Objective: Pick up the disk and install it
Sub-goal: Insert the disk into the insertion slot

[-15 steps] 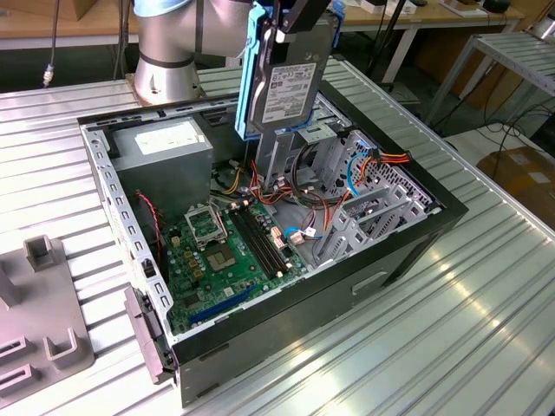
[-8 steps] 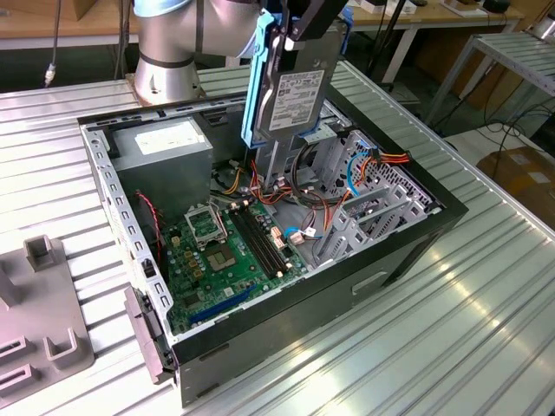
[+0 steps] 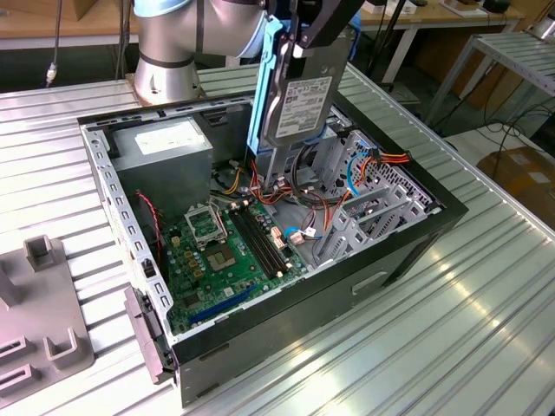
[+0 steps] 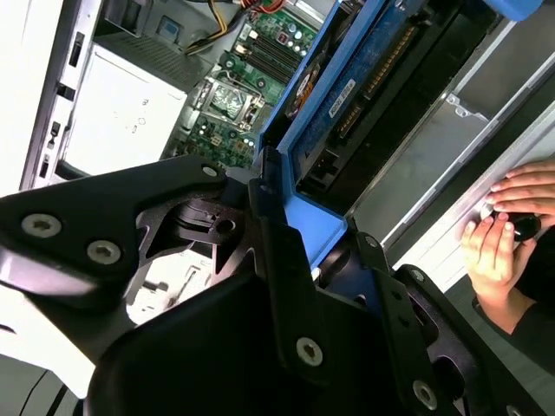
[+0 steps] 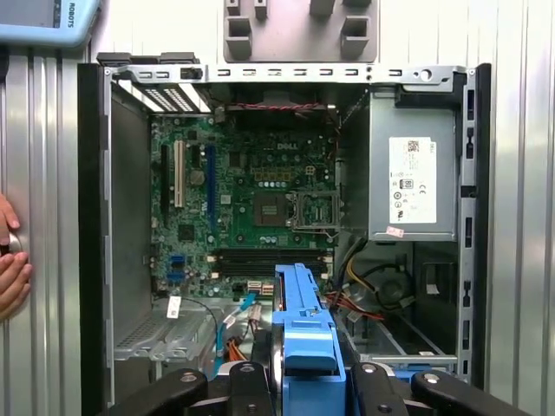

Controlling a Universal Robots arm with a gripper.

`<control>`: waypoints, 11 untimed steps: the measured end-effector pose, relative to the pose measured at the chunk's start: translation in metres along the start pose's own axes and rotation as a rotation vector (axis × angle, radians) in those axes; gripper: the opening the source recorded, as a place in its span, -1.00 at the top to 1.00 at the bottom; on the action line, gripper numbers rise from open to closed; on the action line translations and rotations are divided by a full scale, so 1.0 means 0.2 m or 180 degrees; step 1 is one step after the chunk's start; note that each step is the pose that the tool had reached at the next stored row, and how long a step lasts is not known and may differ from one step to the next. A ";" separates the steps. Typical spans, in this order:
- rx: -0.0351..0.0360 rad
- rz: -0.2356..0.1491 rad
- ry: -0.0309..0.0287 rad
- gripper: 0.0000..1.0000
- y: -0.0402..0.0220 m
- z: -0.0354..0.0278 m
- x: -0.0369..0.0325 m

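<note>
Ribbed metal bench [image 3: 486,295] stretches under the whole scene, with more tables and boxes in the background of the exterior view. The disk [image 3: 299,108] hangs upright in the air over the open computer case [image 3: 347,303], its pale label facing the exterior view's camera and its bright blue carrier rail [image 3: 263,87] running down the edge on the exterior view's left. The claw [image 3: 305,36] is closed on the disk's upper end, gripping it from above; in the second wrist view its black fingers [image 4: 277,251] press against the blue plastic on both sides. The disk's lower edge sits over a tangle of orange, red and yellow cables [image 3: 251,178], apart from them as far as can be seen. Just toward the exterior view's right stands the metal drive cage [image 3: 364,217], with a blue cable [image 3: 351,178] looping beside it. Below and toward the exterior view's left, the green motherboard [image 3: 230,251] lies flat on the case floor, and the grey power supply [image 3: 165,143] fills the far corner. The silver robot arm [image 3: 173,43] rises behind the case. A grey moulded fixture [image 3: 43,312] rests on the bench close beside the case. In the second wrist view a person's hands [image 4: 507,225] rest on the bench just outside the case wall.
</note>
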State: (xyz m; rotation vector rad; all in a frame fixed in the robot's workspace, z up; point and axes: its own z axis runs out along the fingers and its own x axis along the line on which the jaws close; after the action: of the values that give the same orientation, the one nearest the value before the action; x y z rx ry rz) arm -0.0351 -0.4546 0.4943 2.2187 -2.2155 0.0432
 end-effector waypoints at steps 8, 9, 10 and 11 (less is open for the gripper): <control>0.0000 0.0000 0.0009 0.26 -0.003 0.001 0.060; 0.0000 0.0000 0.0010 0.26 -0.004 0.002 0.070; 0.0000 0.0000 0.0011 0.26 -0.004 0.002 0.076; 0.0000 0.0000 0.0013 0.26 -0.005 0.003 0.096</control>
State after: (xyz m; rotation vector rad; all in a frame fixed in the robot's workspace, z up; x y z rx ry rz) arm -0.0342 -0.4738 0.4942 2.2167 -2.2135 0.0476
